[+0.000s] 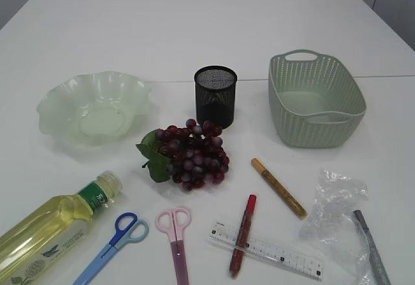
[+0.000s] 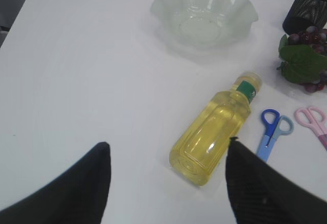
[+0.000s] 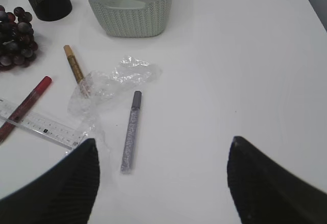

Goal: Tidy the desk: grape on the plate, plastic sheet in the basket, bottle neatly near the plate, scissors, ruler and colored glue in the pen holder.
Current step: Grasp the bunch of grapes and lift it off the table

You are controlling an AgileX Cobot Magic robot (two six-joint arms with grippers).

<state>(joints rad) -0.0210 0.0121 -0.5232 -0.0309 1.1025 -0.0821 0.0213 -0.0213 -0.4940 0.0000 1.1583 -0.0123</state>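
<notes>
The grape bunch (image 1: 191, 154) lies mid-table, between the pale green plate (image 1: 52, 103) and the black mesh pen holder (image 1: 215, 93). A bottle (image 2: 217, 132) of yellow liquid lies on its side, its base just ahead of my open left gripper (image 2: 168, 143). Blue scissors (image 1: 113, 243), pink scissors (image 1: 176, 239), the ruler (image 1: 264, 250) and a red glue pen (image 1: 242, 234) lie along the front edge. A gold glue pen (image 3: 74, 63), the crumpled plastic sheet (image 3: 110, 83) and a silver glue pen (image 3: 131, 129) lie ahead of my open, empty right gripper (image 3: 163, 140).
The green woven basket (image 1: 316, 119) stands at the back right, beside the pen holder. Neither arm shows in the exterior view. The table's left edge (image 2: 20, 9) runs near the left gripper.
</notes>
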